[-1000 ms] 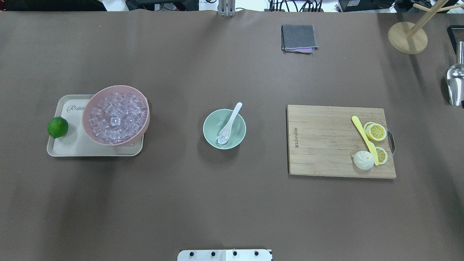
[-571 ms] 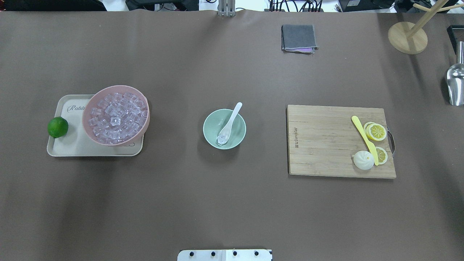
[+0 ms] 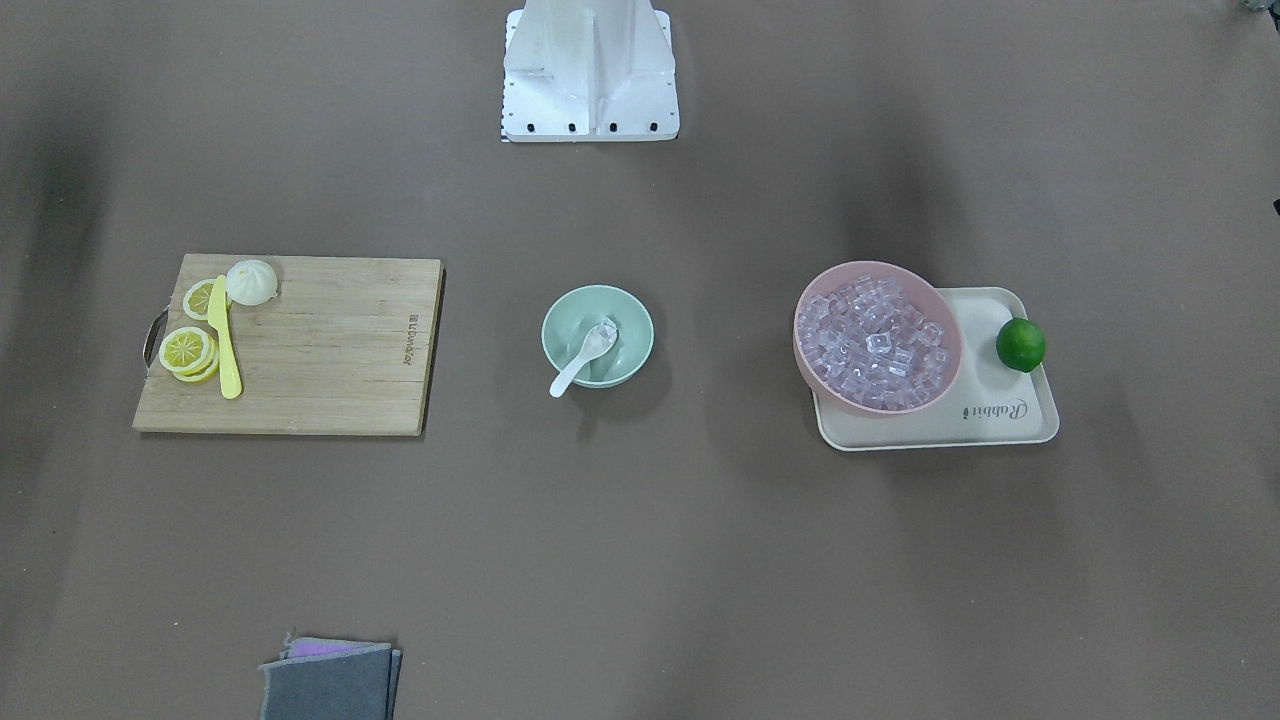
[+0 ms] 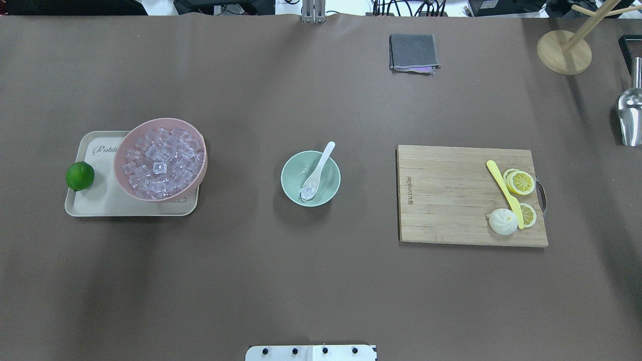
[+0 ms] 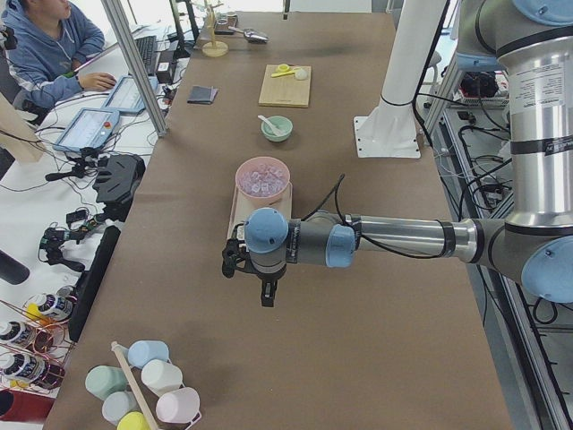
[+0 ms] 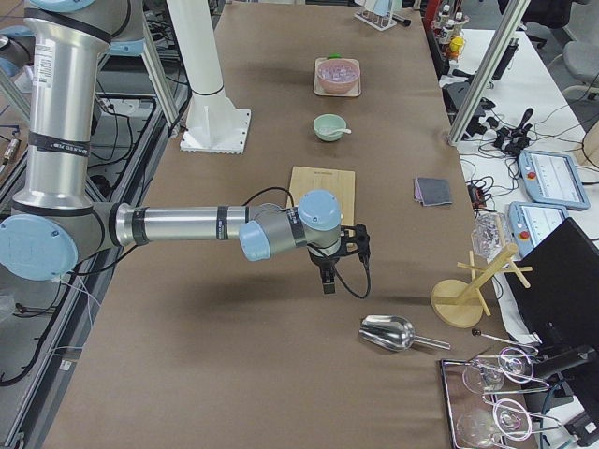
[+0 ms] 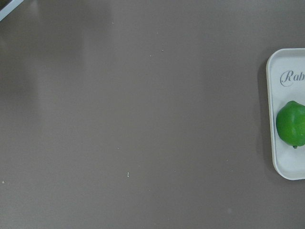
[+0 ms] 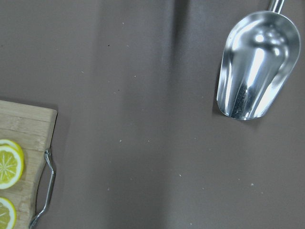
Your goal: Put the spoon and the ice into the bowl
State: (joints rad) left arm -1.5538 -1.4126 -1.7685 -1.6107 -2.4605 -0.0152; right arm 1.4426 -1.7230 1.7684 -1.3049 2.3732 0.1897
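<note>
The mint-green bowl (image 4: 288, 175) stands mid-table and also shows in the front view (image 3: 560, 325). The white spoon (image 4: 319, 168) lies in it, scoop down and handle over the far rim, with one clear ice cube (image 4: 307, 192) in the scoop. The front view shows the same spoon (image 3: 575, 368) and ice (image 3: 604, 331). The left gripper (image 5: 262, 296) hovers over bare table beyond the tray. The right gripper (image 6: 327, 281) hovers between the cutting board and the metal scoop. Both show only in the side views, so I cannot tell if they are open or shut.
A pink bowl (image 4: 118, 155) full of ice cubes and a lime (image 4: 80, 176) sit on a beige tray (image 4: 100, 203) at the left. A cutting board (image 4: 446, 200) with a yellow knife (image 4: 504, 193) and lemon slices is at the right. A metal scoop (image 4: 630, 118), grey cloth (image 4: 414, 52) and wooden stand (image 4: 564, 51) lie farther off.
</note>
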